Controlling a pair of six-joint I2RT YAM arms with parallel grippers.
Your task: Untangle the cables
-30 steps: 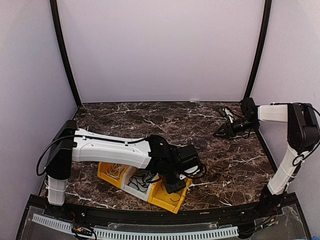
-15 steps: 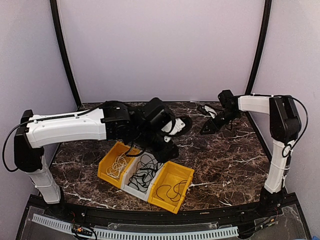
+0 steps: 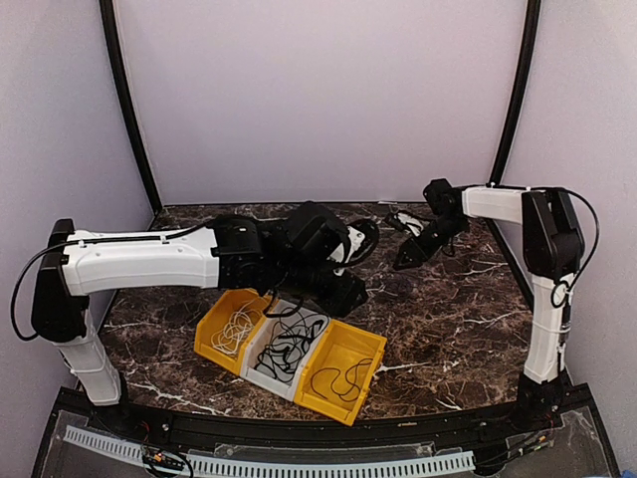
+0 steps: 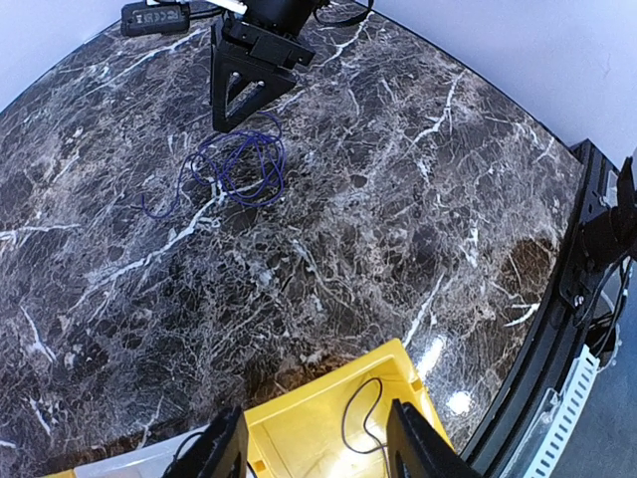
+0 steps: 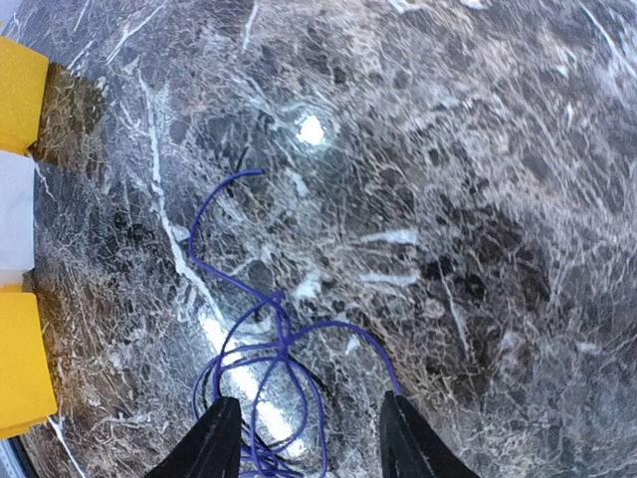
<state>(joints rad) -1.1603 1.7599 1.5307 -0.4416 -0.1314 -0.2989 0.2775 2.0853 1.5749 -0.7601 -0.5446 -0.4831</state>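
A tangled blue cable (image 5: 267, 363) lies on the dark marble table; it also shows in the left wrist view (image 4: 244, 169). My right gripper (image 5: 304, 448) is open, low over the tangle, with loops of the cable between its fingers; it also shows in the top view (image 3: 403, 261) and the left wrist view (image 4: 231, 118). My left gripper (image 4: 318, 453) is open and empty, held above the right yellow bin (image 4: 299, 423), which holds a thin black cable (image 4: 363, 418). In the top view the left gripper (image 3: 348, 294) hangs over the bins.
Three bins stand in a row at the front: a yellow one (image 3: 204, 339) with pale cable, a white one (image 3: 261, 370) with black cables, a yellow one (image 3: 370, 358). A black camera sits on my right arm. The enclosure's walls and black posts ring the table.
My left arm has risen out of the bins and swung back toward the table's middle. My right gripper has moved a little left and down over the blue cable.
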